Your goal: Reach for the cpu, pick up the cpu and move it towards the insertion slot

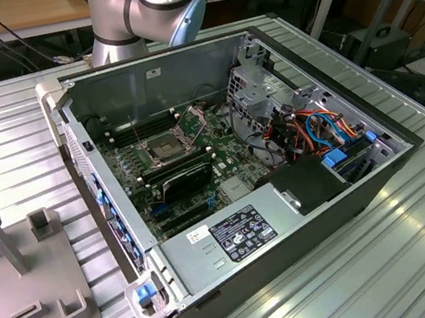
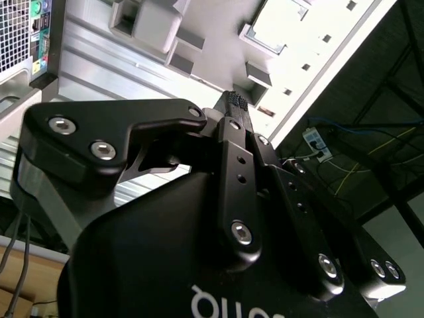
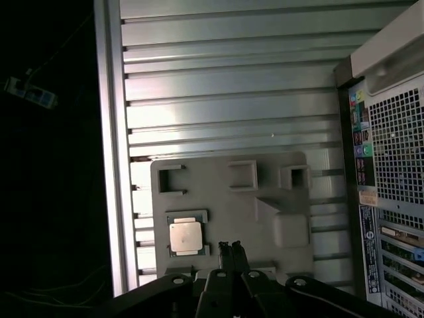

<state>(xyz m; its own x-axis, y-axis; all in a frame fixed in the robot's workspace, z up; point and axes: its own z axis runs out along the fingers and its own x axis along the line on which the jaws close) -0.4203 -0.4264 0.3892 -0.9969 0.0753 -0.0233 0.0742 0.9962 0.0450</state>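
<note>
Found the gripper [image 3: 230, 247] closed, fingertips [image 2: 238, 101] pressed together in both wrist views, nothing held. Hovered above the grey plate [image 3: 225, 199], touching none of it. Saw the cpu [image 3: 185, 236] lying flat in a shallow square holder near a corner of that plate, on the side toward the table's edge and away from the computer case [image 3: 391, 132], just beside the fingertips in the first wrist view, untouched. Noted the plate resting on the ribbed metal table [image 3: 218, 66], close to its edge. In the exterior view, spotted the insertion slot [image 1: 163, 148] on the motherboard [image 1: 221, 161] inside the open case, well apart from the plate.
</note>
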